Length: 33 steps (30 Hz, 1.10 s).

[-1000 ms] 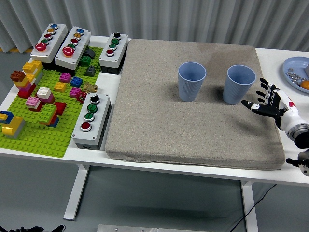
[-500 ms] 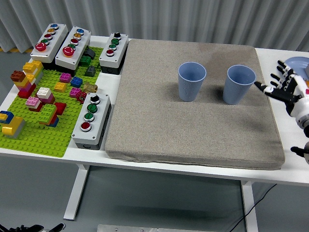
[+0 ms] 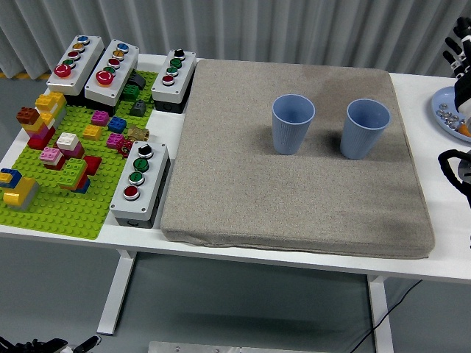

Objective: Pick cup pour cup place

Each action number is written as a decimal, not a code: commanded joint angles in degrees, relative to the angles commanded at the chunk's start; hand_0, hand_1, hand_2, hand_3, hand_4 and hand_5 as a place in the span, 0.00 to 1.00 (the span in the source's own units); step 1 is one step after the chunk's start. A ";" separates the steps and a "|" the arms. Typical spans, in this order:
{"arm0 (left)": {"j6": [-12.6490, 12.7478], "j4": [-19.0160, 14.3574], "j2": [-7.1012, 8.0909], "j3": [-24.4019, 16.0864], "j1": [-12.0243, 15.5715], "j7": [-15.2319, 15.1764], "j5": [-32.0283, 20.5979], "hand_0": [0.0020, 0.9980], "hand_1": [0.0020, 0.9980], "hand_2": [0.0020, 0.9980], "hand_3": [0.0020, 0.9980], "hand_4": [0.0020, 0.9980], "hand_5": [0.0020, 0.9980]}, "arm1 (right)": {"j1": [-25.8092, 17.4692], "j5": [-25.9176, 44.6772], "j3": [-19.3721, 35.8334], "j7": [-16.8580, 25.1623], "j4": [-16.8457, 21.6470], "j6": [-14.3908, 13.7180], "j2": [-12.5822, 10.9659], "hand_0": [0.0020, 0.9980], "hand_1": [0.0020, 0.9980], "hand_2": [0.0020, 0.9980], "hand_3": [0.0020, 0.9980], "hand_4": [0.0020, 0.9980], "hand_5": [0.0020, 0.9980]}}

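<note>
Two blue cups seen upright, side by side on grey mat (image 3: 294, 184), apart from each other: left cup (image 3: 293, 123) near mat centre, right cup (image 3: 366, 128) toward right edge. Both untouched. Right hand (image 3: 460, 55) seen at far right edge, well apart from cups, mostly cut off; finger state cannot be told. Plate (image 3: 441, 110) with small items beside mat. Button boxes (image 3: 140, 182) and green brick board (image 3: 51, 198) at left.

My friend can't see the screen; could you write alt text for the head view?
Two blue cups, the left cup and the right cup, stand upright and apart on a grey mat on a white table. The robot's right hand is at the right edge, holding nothing; a green brick board and button boxes lie left.
</note>
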 joint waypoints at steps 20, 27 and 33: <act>-0.10 0.00 -0.23 0.78 -0.05 0.09 -0.38 0.77 0.76 0.80 0.64 0.51 0.98 | -0.90 -3.90 2.58 10.04 -0.21 -1.97 3.69 0.96 0.84 0.86 0.83 0.80 0.98; -0.14 0.00 -0.18 0.82 0.16 0.15 -0.39 0.77 0.76 0.80 0.64 0.51 0.98 | -1.13 -4.43 2.36 9.40 -0.10 -1.69 3.47 0.96 0.84 0.86 0.83 0.79 0.93; -0.11 0.00 -0.16 1.18 0.47 0.10 -0.67 0.77 0.76 0.80 0.64 0.50 0.98 | -1.43 -4.56 2.21 9.18 0.14 -1.95 3.32 0.96 0.84 0.86 0.83 0.79 0.92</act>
